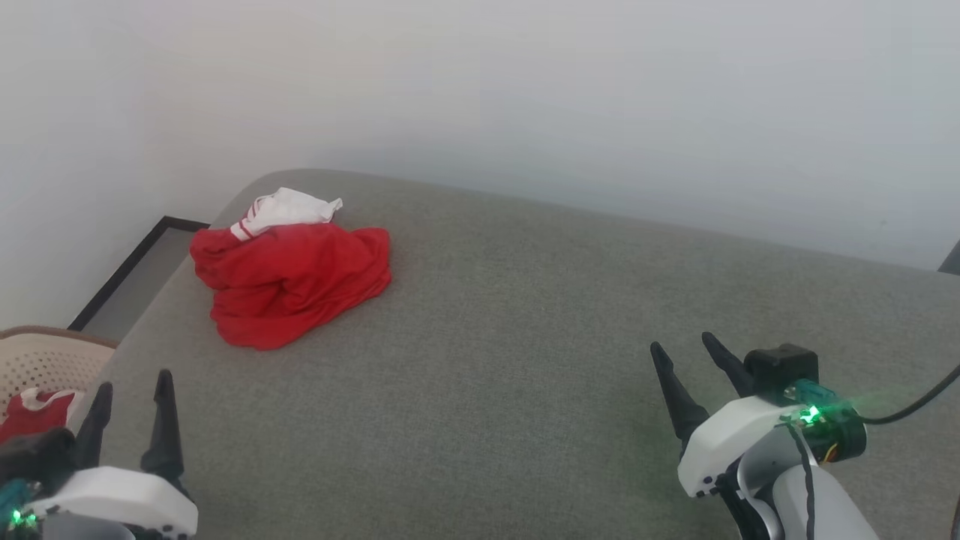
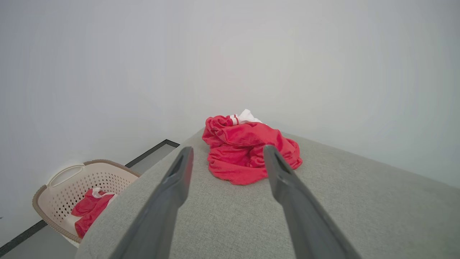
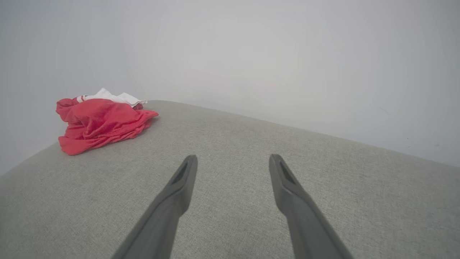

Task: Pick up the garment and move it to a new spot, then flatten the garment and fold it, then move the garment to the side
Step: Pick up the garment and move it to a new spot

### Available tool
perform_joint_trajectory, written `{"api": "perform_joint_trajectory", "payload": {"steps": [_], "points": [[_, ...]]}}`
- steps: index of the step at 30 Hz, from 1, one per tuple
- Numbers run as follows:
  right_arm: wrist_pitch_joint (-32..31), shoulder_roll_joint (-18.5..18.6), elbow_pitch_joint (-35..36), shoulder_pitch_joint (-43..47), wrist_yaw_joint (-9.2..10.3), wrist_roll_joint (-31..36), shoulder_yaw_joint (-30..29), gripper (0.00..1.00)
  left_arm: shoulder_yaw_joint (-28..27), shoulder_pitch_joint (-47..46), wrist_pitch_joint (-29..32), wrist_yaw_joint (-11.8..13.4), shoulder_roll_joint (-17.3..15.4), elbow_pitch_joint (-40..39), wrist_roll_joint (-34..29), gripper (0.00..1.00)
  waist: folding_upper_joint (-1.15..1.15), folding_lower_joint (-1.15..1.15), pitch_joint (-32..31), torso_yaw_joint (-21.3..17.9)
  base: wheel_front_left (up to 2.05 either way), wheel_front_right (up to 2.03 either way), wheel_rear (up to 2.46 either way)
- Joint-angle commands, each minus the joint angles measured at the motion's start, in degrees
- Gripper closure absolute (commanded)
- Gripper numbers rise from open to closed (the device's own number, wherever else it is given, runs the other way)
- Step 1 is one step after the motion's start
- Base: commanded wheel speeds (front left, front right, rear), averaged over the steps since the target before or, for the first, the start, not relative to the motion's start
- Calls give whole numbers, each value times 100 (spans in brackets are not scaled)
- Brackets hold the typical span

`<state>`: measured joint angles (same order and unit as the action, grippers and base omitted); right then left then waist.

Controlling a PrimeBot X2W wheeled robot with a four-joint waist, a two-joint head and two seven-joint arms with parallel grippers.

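Illumination is soft, diffuse and bright in all 3 views; no single source is identifiable. The wall renders flat pale grey, darkening slightly toward the corners of both wrist views. Shadows are weak: 1 thin, soft-edged shadow borders the garment. A green indicator light blooms at lower right of the head view, tinting the grey fabric beside it. Wrist views curve straight edges and look hazy.

Count: one crumpled red garment on one grey padded surface. One perforated basket, one red cloth item inside. Two grippers: left gripper, right gripper. Two dark fingers each, four total.
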<state>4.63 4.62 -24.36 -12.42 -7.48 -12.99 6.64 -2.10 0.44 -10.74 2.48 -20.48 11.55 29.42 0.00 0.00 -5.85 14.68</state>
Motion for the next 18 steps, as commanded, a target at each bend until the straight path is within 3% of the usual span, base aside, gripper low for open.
{"api": "perform_joint_trajectory", "payload": {"steps": [1,7,18], "points": [[37,36,-10,-64,-3,-36,-10,0,-33,-103,59,24,-6,4,117,0,0,0,41,28,0,0,0],[-106,175,146,-269,-3,32,-17,0,11,-961,564,-142,-220,412,327,0,0,0,414,-137,0,0,0],[-413,410,833,-923,-3,249,-98,0,5,-3032,1035,-497,-683,1819,547,0,0,0,1921,-753,0,0,0]]}}
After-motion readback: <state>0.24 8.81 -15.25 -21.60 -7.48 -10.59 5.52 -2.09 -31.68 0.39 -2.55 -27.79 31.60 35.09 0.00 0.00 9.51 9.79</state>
